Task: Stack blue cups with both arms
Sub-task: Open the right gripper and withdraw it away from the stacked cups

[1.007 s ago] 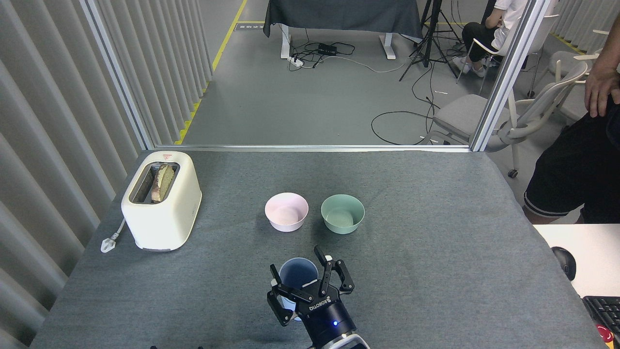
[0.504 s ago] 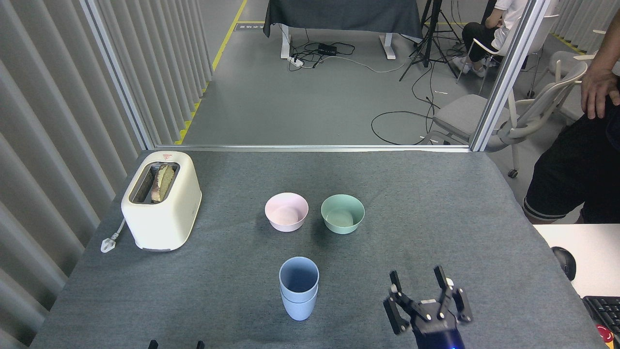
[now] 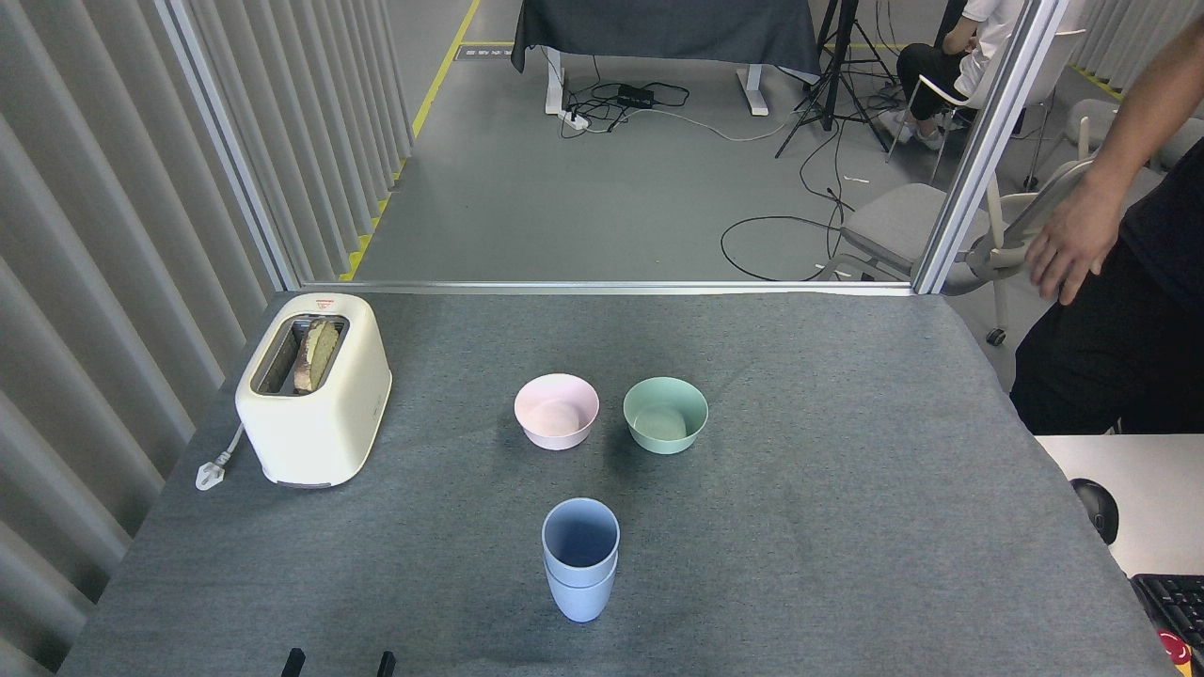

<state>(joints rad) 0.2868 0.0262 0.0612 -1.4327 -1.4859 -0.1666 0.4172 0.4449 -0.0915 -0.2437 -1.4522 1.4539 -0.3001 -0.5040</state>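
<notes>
the cups point(image 3: 580, 558) stand upright on the grey table point(image 3: 847, 527), at 6 o'clock from the table's middle, near the front edge. one cup sits nested inside the other: two rims show, the upper just above the lower, both level. judged from this, the stacking is done.

at 12 o'clock from the cups stand a pink bowl point(image 3: 556, 411) and a green bowl point(image 3: 665, 415), side by side, apart from each other and from the cups. a toaster point(image 3: 313, 401) with bread in its slot stands at 10 o'clock, well apart.

two small dark tips point(image 3: 293, 662) show at the bottom edge, at 7 o'clock from the cups; they are the fingertips of the left gripper, standing apart, its jaws open. the right gripper is out of view. nothing touches the cups.

a person's hand point(image 3: 1068, 244) hangs beyond the table's far right corner, at 2 o'clock, clear of the surface.

handling, as a judgement: the cups look like thin matte plastic, so light, stiff and unlikely to break, but easy to tip or slide on the cloth. the walls taper to the base, so a grip low down may slip upward. best hold is across the outer wall just below the rims; taking the upper rim alone could lift the inner cup out of the lower.
</notes>
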